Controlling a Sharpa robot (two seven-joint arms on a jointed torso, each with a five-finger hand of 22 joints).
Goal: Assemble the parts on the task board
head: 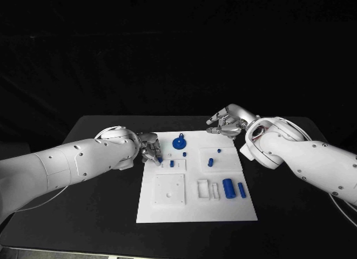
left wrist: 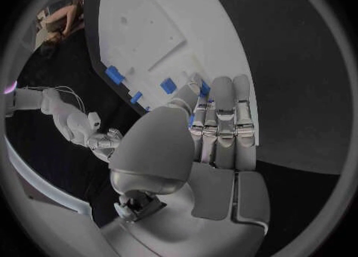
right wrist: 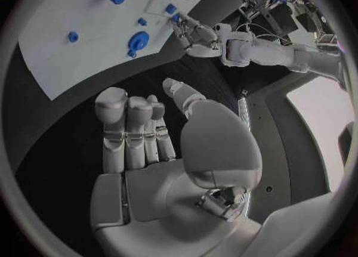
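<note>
The left hand (head: 149,148) is set at the task board's (head: 195,211) far-left edge, fingers pressed together around a small blue part (left wrist: 203,90). The right hand (head: 227,123) is held over the black counter (head: 85,210) just past the board's far-right corner, fingers loosely apart, nothing in it. Other blue parts (head: 229,188) lie on the board.
</note>
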